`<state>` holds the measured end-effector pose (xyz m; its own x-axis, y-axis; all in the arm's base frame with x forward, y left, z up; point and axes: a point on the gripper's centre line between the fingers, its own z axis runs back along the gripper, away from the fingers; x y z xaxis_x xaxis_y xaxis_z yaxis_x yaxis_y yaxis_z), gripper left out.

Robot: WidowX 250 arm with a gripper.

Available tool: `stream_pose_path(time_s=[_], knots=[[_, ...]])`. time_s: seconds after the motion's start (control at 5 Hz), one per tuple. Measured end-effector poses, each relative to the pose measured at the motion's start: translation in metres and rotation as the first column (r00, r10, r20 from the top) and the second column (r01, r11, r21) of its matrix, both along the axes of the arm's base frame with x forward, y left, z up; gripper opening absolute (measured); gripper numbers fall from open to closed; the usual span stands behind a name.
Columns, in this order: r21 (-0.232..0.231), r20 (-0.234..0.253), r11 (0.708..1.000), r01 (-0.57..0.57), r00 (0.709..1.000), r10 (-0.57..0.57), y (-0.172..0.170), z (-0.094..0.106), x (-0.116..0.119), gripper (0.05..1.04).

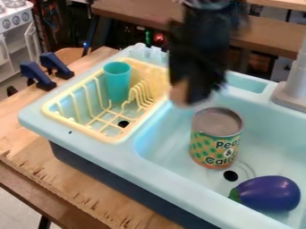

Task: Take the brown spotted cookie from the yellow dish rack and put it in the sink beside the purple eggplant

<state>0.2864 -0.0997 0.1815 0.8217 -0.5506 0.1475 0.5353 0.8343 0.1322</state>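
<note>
Can (204, 145) stands upright in the sink (272, 127), near the eggplant (270, 193); whether the claw (192, 96) above is spread or closed cannot be told. Any contact is best slow and square.

Robot arm (203, 27): matte-looking black, near uniform in tone. Wide, blocky section, roughly rectangular in outline; sides fairly straight, edges softened by blur. Near the top edge of the view, a small pale grey patch with fine light streaks interrupts the black; type of part cannot be told. Gripper (192, 95): also black, narrower toward its lower end, outline uneven, with small jagged projections along the right side. Faint dark grey variations over the black surface. Screws, cables and markings: too blurred to make out.
</note>
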Motion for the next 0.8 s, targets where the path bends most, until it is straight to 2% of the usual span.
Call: stream_pose_path(time_s=[0.2, 0.4, 0.6, 0.8], knots=[[-0.03, -0.027, 0.997, 0.07, 0.997, -0.071, -0.026, -0.009, -0.012, 0.609], [-0.031, -0.064, 0.989, 0.142, 0.988, -0.144, -0.048, -0.016, -0.026, 0.609], [-0.014, -0.128, 0.978, 0.208, 0.97, -0.208, -0.066, -0.03, -0.039, 0.609], [-0.005, -0.185, 0.982, 0.188, 0.965, -0.186, -0.064, -0.043, -0.038, 0.609]])
